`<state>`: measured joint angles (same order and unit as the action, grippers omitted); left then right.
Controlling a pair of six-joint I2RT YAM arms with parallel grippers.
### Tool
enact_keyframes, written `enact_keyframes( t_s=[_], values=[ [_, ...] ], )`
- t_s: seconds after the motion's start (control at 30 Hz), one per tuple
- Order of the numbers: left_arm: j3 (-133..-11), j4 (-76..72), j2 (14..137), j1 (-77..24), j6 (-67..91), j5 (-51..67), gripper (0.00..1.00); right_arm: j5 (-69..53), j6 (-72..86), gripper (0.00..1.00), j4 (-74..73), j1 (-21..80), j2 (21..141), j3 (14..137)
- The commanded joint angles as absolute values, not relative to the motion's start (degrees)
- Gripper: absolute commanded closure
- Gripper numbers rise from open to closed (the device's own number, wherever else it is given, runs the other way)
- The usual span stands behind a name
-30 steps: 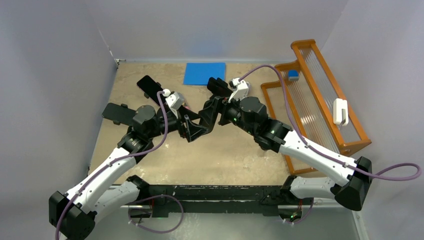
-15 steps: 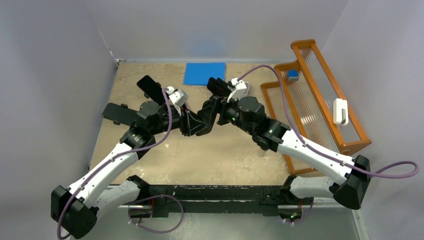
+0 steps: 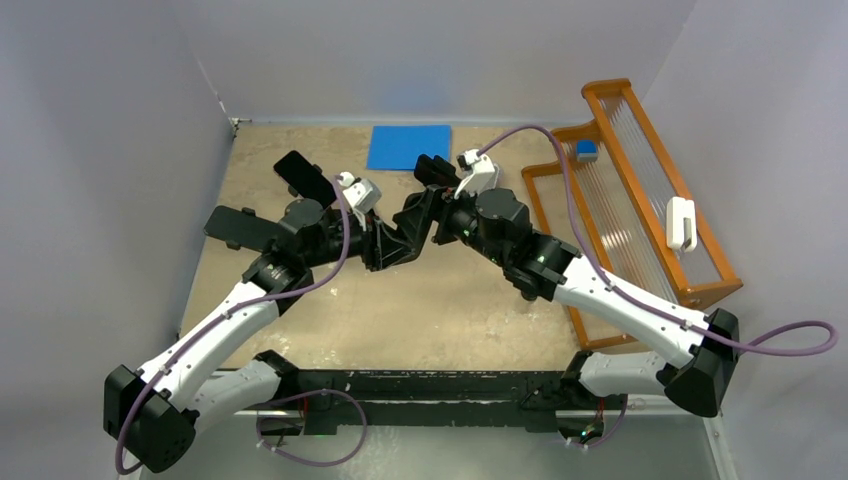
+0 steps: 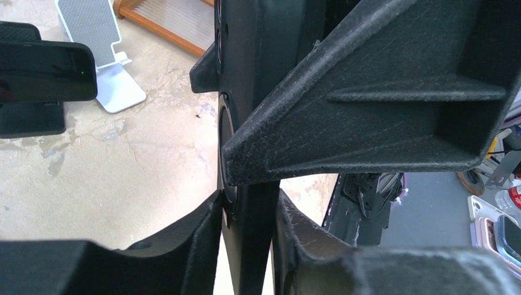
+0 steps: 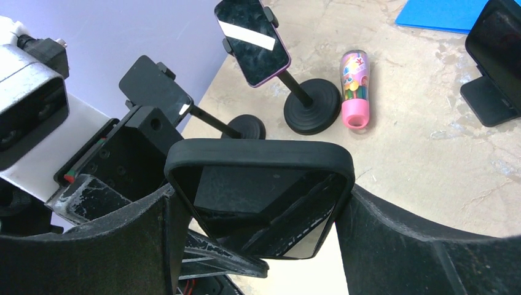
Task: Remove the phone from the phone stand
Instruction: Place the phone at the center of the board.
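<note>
Left gripper [image 4: 249, 236] swung in — now pinches phone [image 5: 261, 203] edge | right gripper [image 5: 258, 224] clamps black-cased, glossy phone

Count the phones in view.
4: one phone in the right gripper; a pink-cased phone on a pole stand; what looks like a black phone beside it; a fourth phone on a black stand. Others may be hidden.
</note>
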<state>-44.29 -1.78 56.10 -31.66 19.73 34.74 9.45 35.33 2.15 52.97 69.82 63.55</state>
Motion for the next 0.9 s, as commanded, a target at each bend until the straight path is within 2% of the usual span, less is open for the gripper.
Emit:
enact_keyframes(
  t_s=[0.0,0.17,0.2,0.4,0.67,0.87],
  values=[
    [-46.81,-3.08,55.47,-32.16,17.89,34.92,0.74,9.93,36.83,0.5,6.59,53.27,69.25,67.39],
    [-46.85,-3.16,55.33,-32.26,17.67,34.99,0.97,9.23,36.87,0.46,6.72,53.48,69.27,67.24],
    [-46.83,-3.23,55.29,-32.21,17.67,35.0,1.0,8.81,36.75,0.41,6.81,53.52,69.14,67.11],
    [-45.67,-4.72,53.68,-32.25,18.17,34.14,1.0,7.51,36.75,0.02,9.38,53.53,66.65,64.44],
    [-45.02,-4.83,51.61,-32.24,18.75,31.4,1.0,5.87,35.37,0.01,9.43,53.53,64.66,63.81],
    [-43.08,-6.57,48.56,-32.43,20.68,28.78,1.0,7.45,31.84,0.01,10.59,53.53,56.78,58.8]
  ],
)
